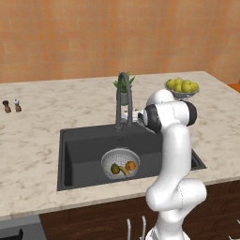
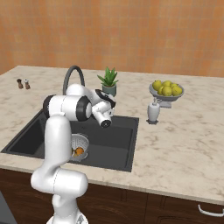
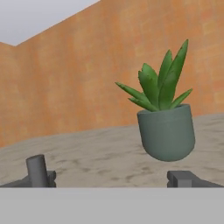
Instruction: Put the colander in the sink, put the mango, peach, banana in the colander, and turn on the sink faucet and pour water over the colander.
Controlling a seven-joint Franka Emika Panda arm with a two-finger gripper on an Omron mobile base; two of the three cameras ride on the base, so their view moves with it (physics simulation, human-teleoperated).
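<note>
I am reaching my empty, wide-open gripper (image 3: 111,177) toward the tall dark grey gooseneck faucet (image 1: 123,99). The perforated silver colander (image 1: 120,163) is sitting in the charcoal sink (image 1: 84,150), holding all three fruits. Next, I judge, I need the faucet's handle.

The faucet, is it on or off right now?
Off. No water stream falls from the sink faucet spout toward the colander in the sink.
</note>
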